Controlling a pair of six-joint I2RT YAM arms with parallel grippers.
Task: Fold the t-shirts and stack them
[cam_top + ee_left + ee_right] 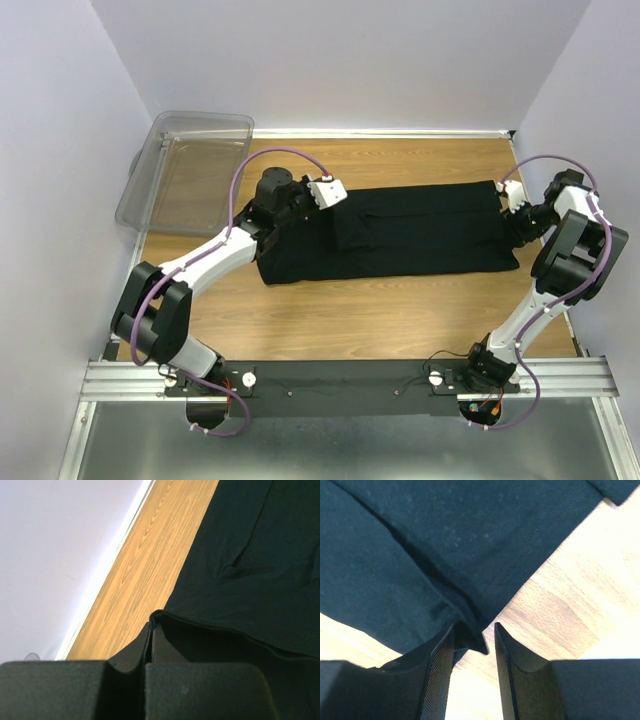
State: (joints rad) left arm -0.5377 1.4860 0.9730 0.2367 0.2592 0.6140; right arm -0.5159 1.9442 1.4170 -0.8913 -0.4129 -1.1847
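Left fingers (157, 647) are clenched tight, and there's a raised edge of the black t-shirt (400, 235) pinched right between them, the fabric lifting off the desk (350, 320) in a small ridge at the tips. Over to the right fingers (447, 645): these are parted, released, with a clear gap of pale wood showing between them; a corner of the shirt's stitched hem pokes into that gap, close against one finger and clear of the other. From above, the shirt lies flat as one long dark band across the far half of the desk, folded lengthwise, with a smaller flap folded over near its middle. The left arm reaches in over the band's left end, working at its far corner, and the right arm bends in at the right end, toward the near corner there. Bare wood runs along the near side of the shirt. A clear plastic bin (190, 170) sits at the far-left corner, apart from the shirt
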